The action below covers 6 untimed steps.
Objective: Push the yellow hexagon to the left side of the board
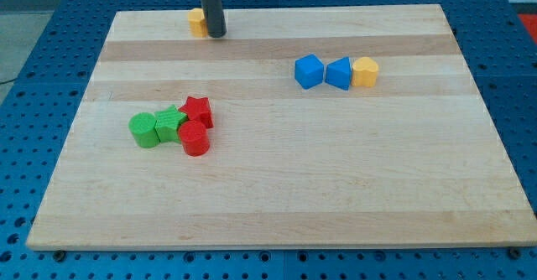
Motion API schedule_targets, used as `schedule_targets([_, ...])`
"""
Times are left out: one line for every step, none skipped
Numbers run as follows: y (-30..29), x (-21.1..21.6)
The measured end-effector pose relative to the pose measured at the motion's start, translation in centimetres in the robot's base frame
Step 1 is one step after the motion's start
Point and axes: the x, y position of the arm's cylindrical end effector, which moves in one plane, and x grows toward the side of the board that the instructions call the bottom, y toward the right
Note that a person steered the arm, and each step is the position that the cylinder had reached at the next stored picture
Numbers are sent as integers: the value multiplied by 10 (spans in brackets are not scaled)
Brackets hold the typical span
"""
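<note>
Just left of my tip [217, 34]: yellow hexagon [196, 21]

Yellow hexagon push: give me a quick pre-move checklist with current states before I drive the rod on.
1. Target found: a yellow block sits at the view's top edge, partly hidden by the rod; hexagon shape: cannot tell.
2. My tip on its right side, as a leftward push needs: ok.
3. Tip touching the block: cannot tell.
4. Path toward the view's left free of blocks: ok.
5. Second yellow block by the two blue blocks could be confused with the target: not ok.
6. Block close to the wooden board top edge, may slip off: not ok.
</note>
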Motion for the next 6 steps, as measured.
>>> schedule_targets([8, 0])
schedule_targets([31, -5])
schedule_targets([19, -15])
schedule_targets([-11, -22])
schedule_targets([-51, -22])
schedule_targets([-73, -22])
